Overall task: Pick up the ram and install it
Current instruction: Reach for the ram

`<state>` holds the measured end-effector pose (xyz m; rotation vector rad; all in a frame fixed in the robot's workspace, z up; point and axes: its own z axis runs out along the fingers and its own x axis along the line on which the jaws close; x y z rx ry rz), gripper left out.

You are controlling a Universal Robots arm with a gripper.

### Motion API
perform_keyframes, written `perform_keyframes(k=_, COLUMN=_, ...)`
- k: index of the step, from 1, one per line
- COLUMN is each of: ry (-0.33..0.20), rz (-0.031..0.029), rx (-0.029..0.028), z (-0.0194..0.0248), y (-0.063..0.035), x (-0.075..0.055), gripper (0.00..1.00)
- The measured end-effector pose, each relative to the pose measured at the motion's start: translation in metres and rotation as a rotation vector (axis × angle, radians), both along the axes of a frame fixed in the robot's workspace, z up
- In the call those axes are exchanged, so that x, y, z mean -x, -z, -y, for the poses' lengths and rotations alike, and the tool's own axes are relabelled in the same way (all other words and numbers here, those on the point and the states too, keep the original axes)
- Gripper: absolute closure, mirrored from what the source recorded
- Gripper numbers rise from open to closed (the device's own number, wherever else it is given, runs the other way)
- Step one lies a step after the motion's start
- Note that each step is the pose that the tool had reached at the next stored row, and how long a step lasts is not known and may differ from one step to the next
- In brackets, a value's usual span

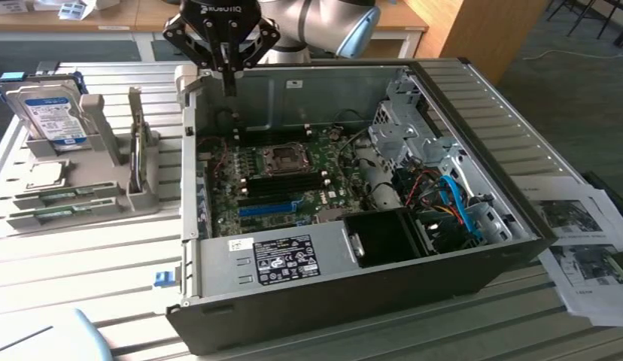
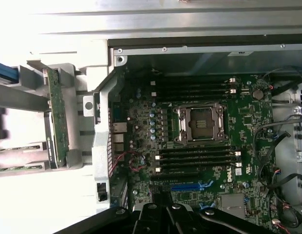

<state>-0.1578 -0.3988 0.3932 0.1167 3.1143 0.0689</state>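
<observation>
- Desk [image 1: 91,263]: pale, slatted; carries everything listed.
- Computer case [image 1: 322,301]: dark tower lying on its side, open at the top.
- Motherboard [image 1: 281,180] [image 2: 141,117]: green, on the case floor, with an empty processor socket and black slots.
- Holder [image 1: 101,143] [image 2: 75,156]: grey rack, just beside the case on the exterior view's left.
- End effector [image 1: 230,86] [image 2: 160,204]: over the far left corner of the case. Its fingers are drawn together and grip nothing.
- Hard drive [image 1: 53,113]: upright at the far end of the holder.
- Ram [image 1: 139,162] [image 2: 57,117]: two green sticks in the holder's near slots, apart from the end effector.
- Green expansion card: on edge in the holder.
</observation>
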Motion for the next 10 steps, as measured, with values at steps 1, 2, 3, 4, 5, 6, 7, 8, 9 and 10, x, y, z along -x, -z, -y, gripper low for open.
perform_keyframes(k=1, ry=0.0, rz=-0.0001, rx=0.0, z=0.0, y=0.0, x=0.001, gripper=0.91)
perform_keyframes(k=2, ry=0.0, rz=-0.0002, rx=0.0, z=0.0, y=0.0, x=0.002, gripper=0.91)
perform_keyframes(k=3, ry=0.0, rz=-0.0002, rx=0.0, z=0.0, y=0.0, x=0.003, gripper=0.91)
perform_keyframes(k=4, ry=0.0, rz=-0.0002, rx=0.0, z=0.0, y=0.0, x=0.004, gripper=0.91)
perform_keyframes(k=5, ry=0.0, rz=-0.0003, rx=0.0, z=0.0, y=0.0, x=0.005, gripper=0.91)
perform_keyframes(k=6, ry=0.0, rz=-0.0004, rx=0.0001, z=0.0, y=0.0, x=0.007, gripper=0.91)
perform_keyframes(k=7, ry=0.0, rz=-0.0003, rx=0.0001, z=0.0, y=0.0, x=0.008, gripper=0.91)
perform_keyframes(k=8, ry=0.0, rz=-0.0004, rx=0.0001, z=0.0, y=0.0, x=0.009, gripper=0.91)
perform_keyframes(k=9, ry=0.0, rz=-0.0004, rx=0.0001, z=0.0, y=-0.0001, x=0.01, gripper=0.91)
perform_keyframes(k=10, ry=0.0, rz=-0.0004, rx=0.0001, z=0.0, y=-0.0001, x=0.011, gripper=0.91)
